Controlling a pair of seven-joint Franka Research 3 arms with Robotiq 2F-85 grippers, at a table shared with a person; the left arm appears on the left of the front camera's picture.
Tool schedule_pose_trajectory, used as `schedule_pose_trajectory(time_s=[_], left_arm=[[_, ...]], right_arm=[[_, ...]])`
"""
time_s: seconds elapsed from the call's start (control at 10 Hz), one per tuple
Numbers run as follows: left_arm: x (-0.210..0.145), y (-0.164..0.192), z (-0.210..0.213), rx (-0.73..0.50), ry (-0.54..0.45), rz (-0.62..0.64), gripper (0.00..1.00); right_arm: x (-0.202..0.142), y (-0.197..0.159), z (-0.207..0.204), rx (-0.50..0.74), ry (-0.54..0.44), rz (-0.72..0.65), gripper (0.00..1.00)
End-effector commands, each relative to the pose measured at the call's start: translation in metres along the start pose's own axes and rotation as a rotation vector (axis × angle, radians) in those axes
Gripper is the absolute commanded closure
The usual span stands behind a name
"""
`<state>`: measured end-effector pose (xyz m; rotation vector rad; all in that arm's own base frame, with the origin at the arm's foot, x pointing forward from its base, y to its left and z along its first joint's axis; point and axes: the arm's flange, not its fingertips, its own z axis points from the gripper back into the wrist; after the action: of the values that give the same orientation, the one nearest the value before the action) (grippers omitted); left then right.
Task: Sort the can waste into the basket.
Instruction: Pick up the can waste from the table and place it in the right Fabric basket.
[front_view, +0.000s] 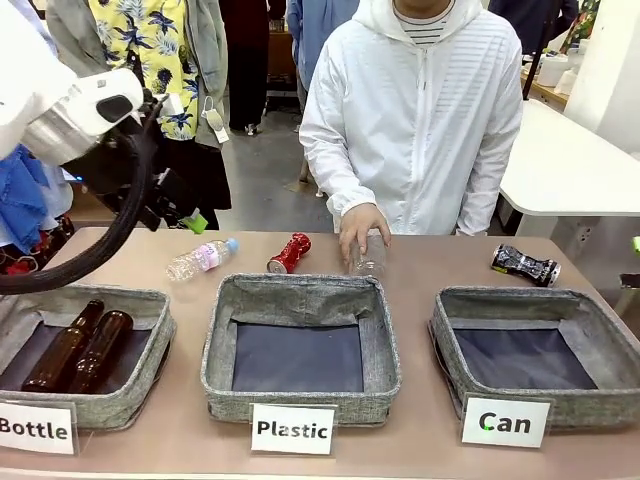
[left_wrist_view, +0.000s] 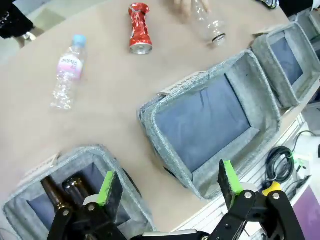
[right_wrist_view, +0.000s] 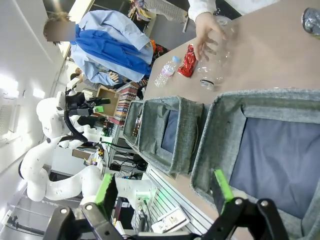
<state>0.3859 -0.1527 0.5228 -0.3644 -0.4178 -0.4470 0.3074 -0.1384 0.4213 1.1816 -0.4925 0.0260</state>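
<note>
A shiny red crushed can (front_view: 289, 253) lies at the far middle of the table, also in the left wrist view (left_wrist_view: 139, 27) and the right wrist view (right_wrist_view: 189, 61). A black-and-silver crushed can (front_view: 524, 264) lies at the far right, behind the grey basket (front_view: 452, 335) signed "Can". My left gripper (front_view: 190, 218) hangs high at the left, open and empty (left_wrist_view: 167, 185), above the gap between the left and middle baskets. My right gripper (right_wrist_view: 164, 187) is open and empty, over the near rim of the Can basket (right_wrist_view: 220, 130).
The person's hand (front_view: 358, 228) rests on a clear bottle (front_view: 370, 256) behind the "Plastic" basket (front_view: 222, 345). Another clear bottle with a blue cap (front_view: 202, 259) lies left of the red can. The "Bottle" basket (front_view: 150, 340) holds two brown bottles (front_view: 80, 350).
</note>
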Motion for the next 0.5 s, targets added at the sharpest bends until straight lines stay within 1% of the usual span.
schedule_pose_trajectory(time_s=[0.0, 0.1, 0.2, 0.3, 0.4], left_arm=[[0.014, -0.005, -0.010, 0.026, -0.041, 0.084, 0.00], [0.051, -0.009, -0.028, 0.086, -0.111, 0.273, 0.00], [0.087, -0.018, -0.047, 0.118, -0.049, 0.276, 0.00], [0.115, -0.023, -0.066, 0.144, -0.031, 0.298, 0.00], [0.134, -0.021, -0.079, 0.173, 0.058, 0.290, 0.00]], right_arm=[[0.003, 0.000, 0.000, 0.022, -0.025, 0.025, 0.00], [0.003, 0.000, 0.000, 0.022, -0.025, 0.025, 0.00], [0.003, 0.000, 0.000, 0.022, -0.025, 0.025, 0.00], [0.003, 0.000, 0.000, 0.022, -0.025, 0.025, 0.00], [0.003, 0.000, 0.000, 0.022, -0.025, 0.025, 0.00]])
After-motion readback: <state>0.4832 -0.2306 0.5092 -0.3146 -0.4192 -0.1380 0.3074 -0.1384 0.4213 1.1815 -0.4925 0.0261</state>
